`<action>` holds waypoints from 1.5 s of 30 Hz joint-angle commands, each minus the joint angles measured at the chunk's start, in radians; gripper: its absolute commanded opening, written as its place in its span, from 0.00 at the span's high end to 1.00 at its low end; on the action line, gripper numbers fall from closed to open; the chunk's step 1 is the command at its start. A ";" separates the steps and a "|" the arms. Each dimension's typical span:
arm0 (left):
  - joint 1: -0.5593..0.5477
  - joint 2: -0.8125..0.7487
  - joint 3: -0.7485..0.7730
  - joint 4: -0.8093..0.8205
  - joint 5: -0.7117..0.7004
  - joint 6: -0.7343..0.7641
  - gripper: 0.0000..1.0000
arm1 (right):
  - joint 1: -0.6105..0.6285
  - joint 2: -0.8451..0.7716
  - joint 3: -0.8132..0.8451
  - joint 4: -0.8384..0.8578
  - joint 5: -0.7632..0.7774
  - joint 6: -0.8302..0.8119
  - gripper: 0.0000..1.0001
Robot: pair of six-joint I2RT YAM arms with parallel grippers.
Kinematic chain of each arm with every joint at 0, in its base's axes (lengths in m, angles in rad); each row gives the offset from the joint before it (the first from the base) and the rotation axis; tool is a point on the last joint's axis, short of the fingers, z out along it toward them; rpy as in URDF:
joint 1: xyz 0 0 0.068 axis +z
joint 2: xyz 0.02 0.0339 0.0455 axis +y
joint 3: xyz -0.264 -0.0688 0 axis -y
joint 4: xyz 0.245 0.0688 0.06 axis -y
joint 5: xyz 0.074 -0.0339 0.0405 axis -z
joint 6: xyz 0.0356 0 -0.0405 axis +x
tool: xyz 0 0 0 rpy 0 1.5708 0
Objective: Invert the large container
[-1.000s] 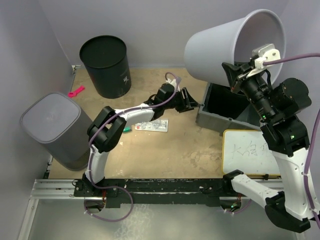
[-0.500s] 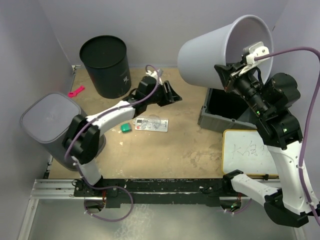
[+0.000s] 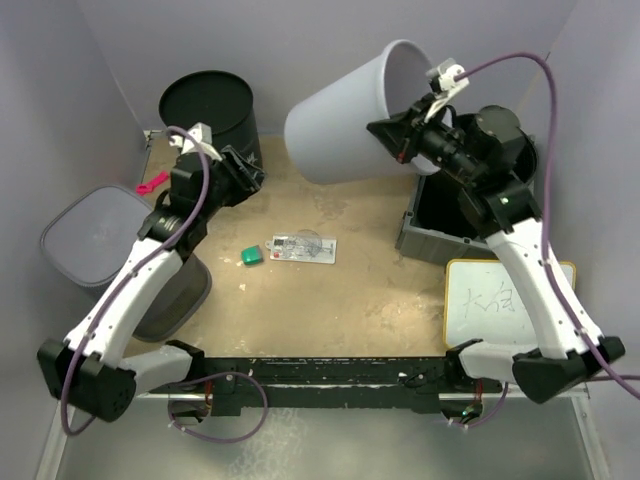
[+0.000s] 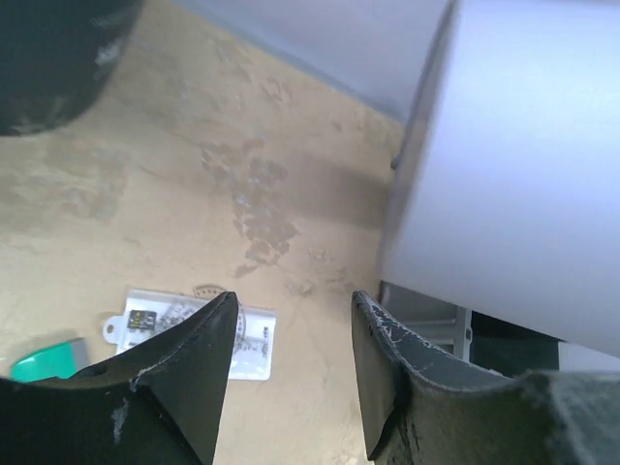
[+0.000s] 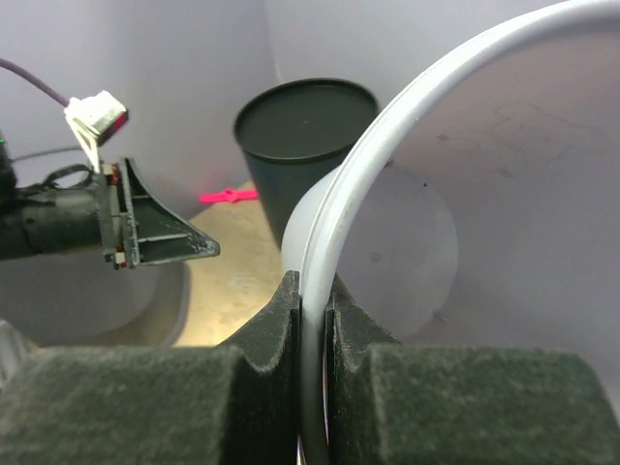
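The right arm rises from its base at the lower right and bends left at the wrist. Its end effector (image 5: 312, 295) is pinched tight on the rim of the large pale container (image 3: 340, 120). The container hangs on its side in the upper middle of the top view, mouth toward the upper right, above the worktop (image 3: 370, 290). The left arm stretches up the left side, and its end effector (image 4: 293, 308) is spread and empty just beside the black bin (image 3: 210, 120), pointing toward the container.
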 commanded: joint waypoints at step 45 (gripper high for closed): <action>0.333 0.018 -0.142 0.071 0.352 -0.030 0.37 | -0.028 0.388 -0.265 0.246 -0.217 0.249 0.62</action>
